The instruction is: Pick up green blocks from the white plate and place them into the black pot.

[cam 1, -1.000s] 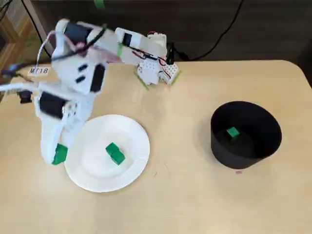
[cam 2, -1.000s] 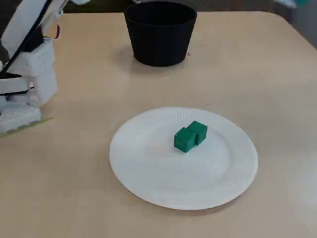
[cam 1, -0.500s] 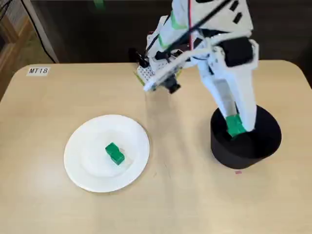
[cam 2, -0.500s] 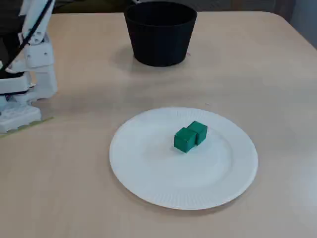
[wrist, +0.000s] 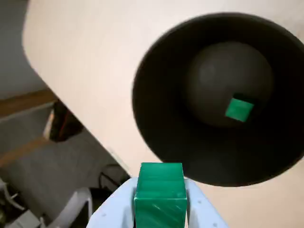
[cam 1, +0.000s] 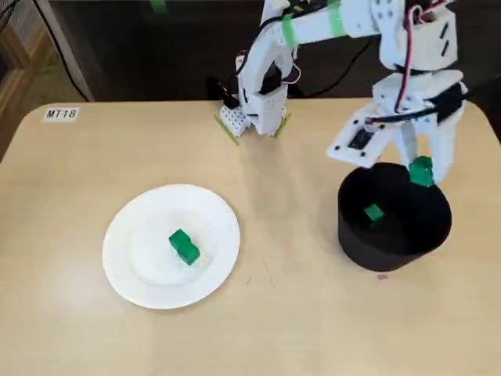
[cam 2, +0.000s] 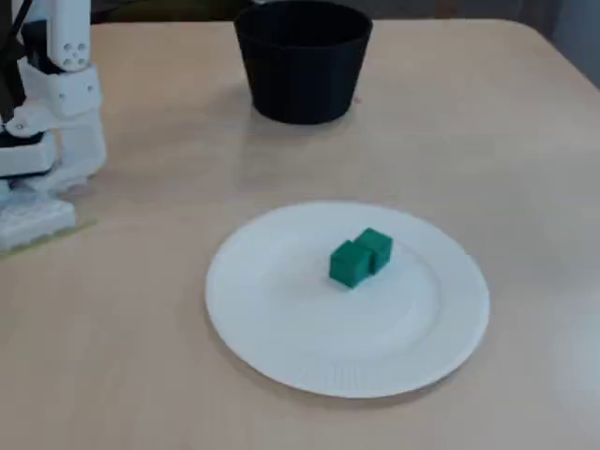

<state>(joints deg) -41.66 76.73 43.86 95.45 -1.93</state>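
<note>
Over the tan table (cam 1: 297,329), the pincer (cam 1: 421,174) clamps a green block (wrist: 160,192) above the black pot (cam 1: 362,241).

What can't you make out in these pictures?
- Wrist view: end effector mostly behind the held green block, cut by the bottom edge.
- In a fixed view: the black pot's inside, hidden by its wall; end effector beyond the top edge.
- In a fixed view: pink speck beside the pot, too small to identify.

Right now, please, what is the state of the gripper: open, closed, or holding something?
White two-finger gripper: closed on a small green cube block, above the round black pot.
</note>
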